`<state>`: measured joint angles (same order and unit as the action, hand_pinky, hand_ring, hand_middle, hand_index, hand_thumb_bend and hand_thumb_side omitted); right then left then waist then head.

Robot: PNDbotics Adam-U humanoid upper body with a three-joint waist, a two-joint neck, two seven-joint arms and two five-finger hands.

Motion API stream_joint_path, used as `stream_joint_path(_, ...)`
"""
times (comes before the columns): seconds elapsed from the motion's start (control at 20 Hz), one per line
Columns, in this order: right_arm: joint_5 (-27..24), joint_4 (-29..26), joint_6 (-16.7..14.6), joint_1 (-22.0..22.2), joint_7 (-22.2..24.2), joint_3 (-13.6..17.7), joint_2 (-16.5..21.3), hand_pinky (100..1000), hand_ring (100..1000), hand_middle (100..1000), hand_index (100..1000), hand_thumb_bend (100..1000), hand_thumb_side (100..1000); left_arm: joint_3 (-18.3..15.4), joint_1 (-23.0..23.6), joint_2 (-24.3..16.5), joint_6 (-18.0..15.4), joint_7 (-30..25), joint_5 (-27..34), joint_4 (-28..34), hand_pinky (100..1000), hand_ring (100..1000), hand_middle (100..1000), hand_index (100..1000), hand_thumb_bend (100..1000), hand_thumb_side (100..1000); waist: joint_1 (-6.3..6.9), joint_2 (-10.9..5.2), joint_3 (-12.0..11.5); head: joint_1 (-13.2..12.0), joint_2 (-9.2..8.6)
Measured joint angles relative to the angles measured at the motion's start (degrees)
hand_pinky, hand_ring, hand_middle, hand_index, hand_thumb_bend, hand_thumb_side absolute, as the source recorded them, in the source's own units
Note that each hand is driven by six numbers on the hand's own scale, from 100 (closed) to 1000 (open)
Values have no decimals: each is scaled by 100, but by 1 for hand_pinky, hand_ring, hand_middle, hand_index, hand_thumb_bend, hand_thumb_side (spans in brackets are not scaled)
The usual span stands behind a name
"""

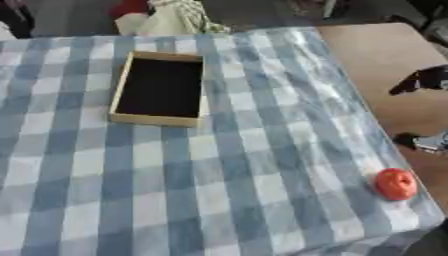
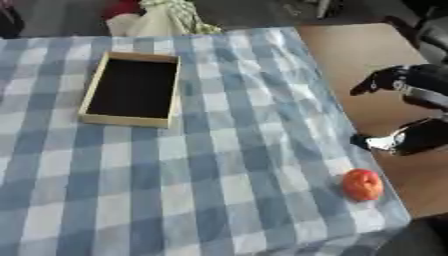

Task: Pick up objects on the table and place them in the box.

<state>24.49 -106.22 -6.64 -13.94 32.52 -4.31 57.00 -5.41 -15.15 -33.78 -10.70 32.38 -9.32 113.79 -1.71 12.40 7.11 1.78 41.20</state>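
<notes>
- Red-orange round object (image 1: 396,184), apple-like or a small ball, is the one loose thing on the table in the left eye view; it sits near the right front corner of the blue-and-white checked cloth (image 1: 219,190), just inside the cloth's edge, touching nothing else.
- The shallow wooden box (image 1: 158,89) lies well apart from it, toward the far left of the cloth, open side up with a dark, empty-looking floor, so it appears ready to receive things dropped from above.
- Bare brown tabletop (image 1: 385,65) shows to the right of the cloth; only dark fragments of the right hand show at that edge here.
- In the right eye view the right hand (image 2: 411,107) hangs above the bare tabletop, beyond and to the right of the round object, not touching it. Its fingers and thumb are spread apart like an open claw and hold nothing, a pose that suits closing round something rounded.
- By my reading the pick has not begun: the round object is on the cloth and the box looks empty.
- The left hand shows in neither view.
</notes>
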Motion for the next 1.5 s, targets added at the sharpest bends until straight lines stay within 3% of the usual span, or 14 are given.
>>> stream_joint_path(0.8,-303,125,-377,-76,236,-453,299,841,838,774,884,429,535,35,-4,-56,17,-106,14,0,791,791,755,831,587,692,-63,-81,125,-202,99)
stream_joint_path(1.4,-465,275,-509,35,177,-543,277,826,818,745,872,438,473,36,-2,-100,43,-136,13,0,790,789,752,830,585,691,-86,-81,139,-199,102)
stream_joint_path(1.45,-473,285,-518,36,169,-552,273,825,817,744,872,397,444,36,-2,-100,46,-139,13,0,790,789,751,830,586,689,-85,-80,138,-185,102)
stream_joint_path(1.5,-474,304,-530,39,158,-561,269,825,816,744,873,363,484,36,-2,-100,50,-142,13,0,790,789,751,830,584,691,-84,-80,136,-172,102)
